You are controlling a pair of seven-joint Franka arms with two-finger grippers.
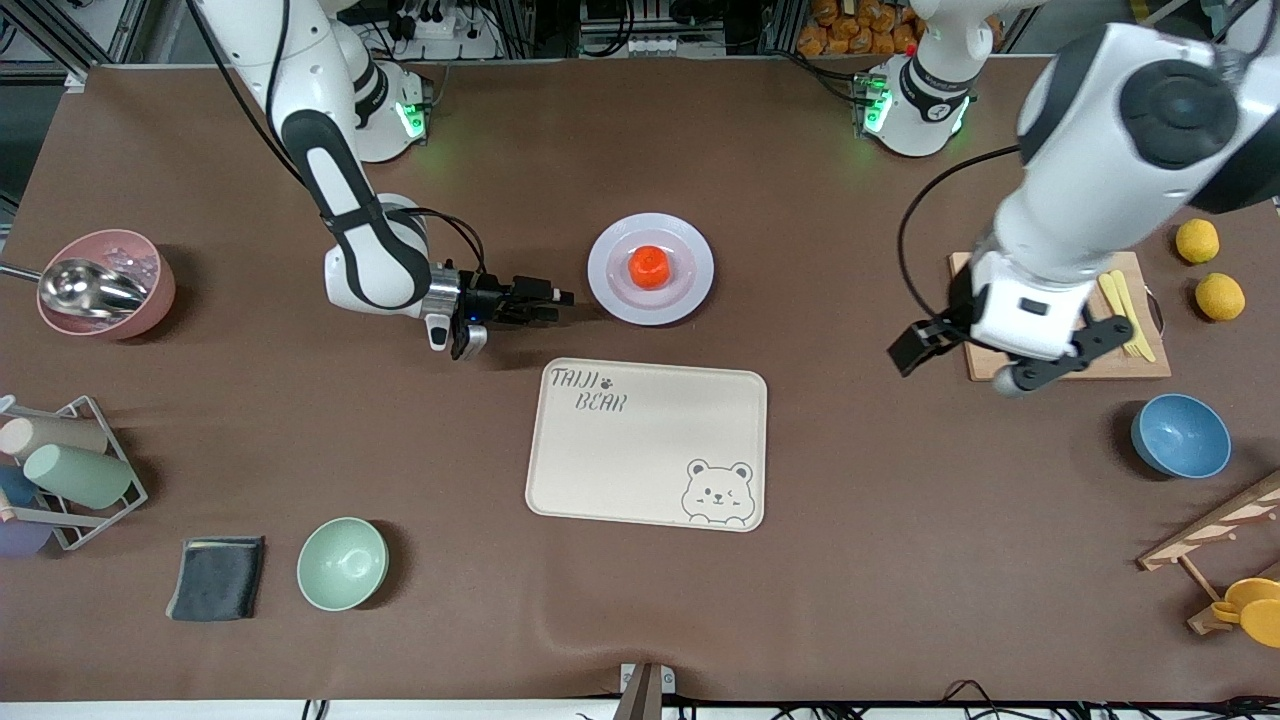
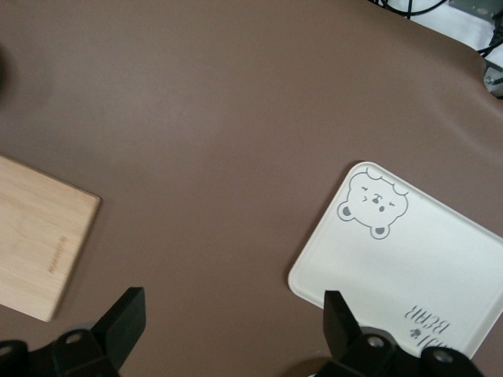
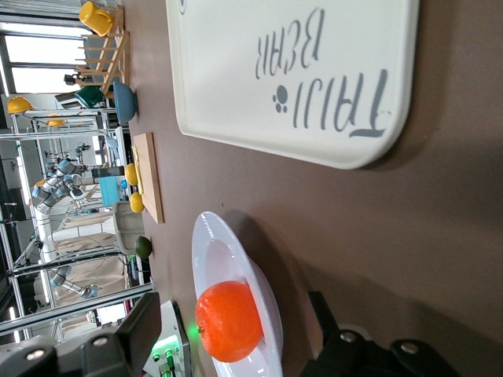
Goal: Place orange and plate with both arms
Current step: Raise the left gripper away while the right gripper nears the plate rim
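The plate, pale and round, lies on the brown table farther from the front camera than the cream tray. The orange sits in its sunken centre. My right gripper is low and level beside the plate's rim on the right arm's side. In the right wrist view the gripper is open, and the plate and orange show between its fingers without being gripped. My left gripper hangs open and holds nothing, over bare table beside the wooden board; in the left wrist view the gripper has only tabletop between its fingers.
The bear tray lies nearer the front camera than the plate. A wooden board, two lemons and a blue bowl are at the left arm's end. A pink bowl, cup rack, grey cloth and green bowl are at the right arm's end.
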